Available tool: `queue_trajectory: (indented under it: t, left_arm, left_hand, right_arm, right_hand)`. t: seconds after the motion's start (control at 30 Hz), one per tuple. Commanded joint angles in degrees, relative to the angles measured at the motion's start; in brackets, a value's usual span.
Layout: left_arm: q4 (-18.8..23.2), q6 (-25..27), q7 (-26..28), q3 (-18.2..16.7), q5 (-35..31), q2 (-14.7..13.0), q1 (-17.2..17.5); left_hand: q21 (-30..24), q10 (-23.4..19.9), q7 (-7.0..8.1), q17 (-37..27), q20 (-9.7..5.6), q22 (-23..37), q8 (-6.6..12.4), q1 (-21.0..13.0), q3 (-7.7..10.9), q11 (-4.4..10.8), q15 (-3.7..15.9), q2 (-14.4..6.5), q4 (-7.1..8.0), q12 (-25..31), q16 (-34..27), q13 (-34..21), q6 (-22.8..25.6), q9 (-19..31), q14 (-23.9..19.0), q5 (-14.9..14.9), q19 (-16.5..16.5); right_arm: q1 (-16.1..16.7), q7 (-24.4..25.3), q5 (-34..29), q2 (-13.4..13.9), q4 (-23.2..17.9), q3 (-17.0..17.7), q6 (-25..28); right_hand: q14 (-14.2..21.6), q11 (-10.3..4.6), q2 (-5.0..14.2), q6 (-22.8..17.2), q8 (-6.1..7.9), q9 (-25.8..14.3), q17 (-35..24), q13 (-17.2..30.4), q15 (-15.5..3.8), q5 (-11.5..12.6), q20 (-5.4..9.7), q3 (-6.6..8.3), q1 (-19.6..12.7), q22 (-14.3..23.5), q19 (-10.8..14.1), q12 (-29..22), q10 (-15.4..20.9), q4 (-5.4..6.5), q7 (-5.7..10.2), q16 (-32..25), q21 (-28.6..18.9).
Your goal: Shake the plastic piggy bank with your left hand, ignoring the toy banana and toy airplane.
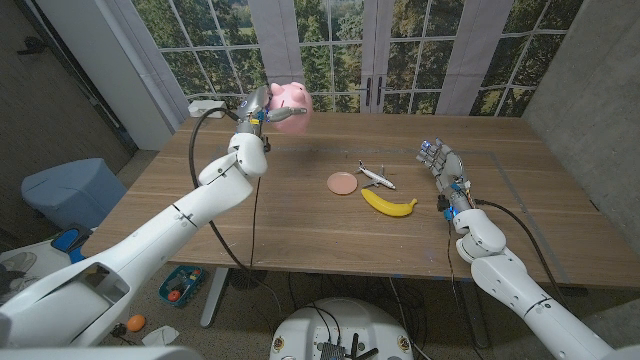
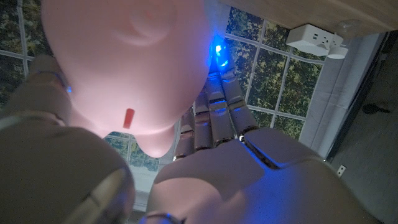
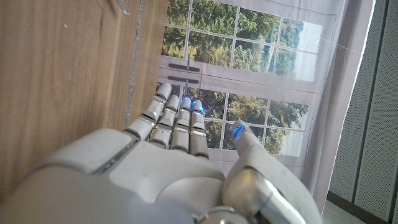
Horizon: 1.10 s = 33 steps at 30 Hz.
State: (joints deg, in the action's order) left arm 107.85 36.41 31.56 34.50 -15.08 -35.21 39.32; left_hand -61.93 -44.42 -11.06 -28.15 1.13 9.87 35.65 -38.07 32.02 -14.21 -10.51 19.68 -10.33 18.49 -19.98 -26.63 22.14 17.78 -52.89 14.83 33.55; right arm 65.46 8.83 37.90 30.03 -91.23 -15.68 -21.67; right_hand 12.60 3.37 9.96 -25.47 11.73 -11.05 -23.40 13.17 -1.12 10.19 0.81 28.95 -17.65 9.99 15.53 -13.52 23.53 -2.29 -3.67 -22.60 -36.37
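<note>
1. Pink plastic sits in my left hand [image 1: 262, 110]: it grips the piggy bank [image 1: 290, 98], lifted clear above the far left part of the table [image 1: 300, 225]. In the left wrist view the fingers [image 2: 217, 112] wrap behind the pink body [image 2: 124, 62].
2. My right hand [image 1: 443, 165] holds nothing, fingers straight and close together, held over the right part of the table; the right wrist view shows the fingers [image 3: 177, 121] extended beside the wood.
3. Out toward the middle of the table lies the toy banana [image 1: 388, 205], with the toy airplane [image 1: 375, 176] just beyond it.
4. A small pink disc [image 1: 342, 183] lies just left of the airplane.
5. A white power strip [image 1: 205, 106] sits at the far left corner.
</note>
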Motion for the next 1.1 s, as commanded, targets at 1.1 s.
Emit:
queue_trajectory:
  t: [1.1]
  left_arm:
    - [3.9,-11.4,-10.3,-9.8,14.6,-1.6,5.5]
  left_hand:
    - [-0.5,-25.3,11.07,-7.3,-6.84,0.1,7.11,-24.9,2.33,24.51,23.89,-25.2,0.19,-0.2,0.2,-16.3,21.9,0.2,-18.7,7.4,-3.6]
  right_arm:
    - [2.3,0.4,0.0,0.6,-1.8,0.8,-1.0]
  right_hand:
    - [0.4,0.05,0.31,-0.5,-0.16,-0.2,-0.1,0.3,0.3,0.4,-0.12,0.27,0.2,0.1,0.8,0.1,0.3,-0.24,0.04,0.2,0.5]
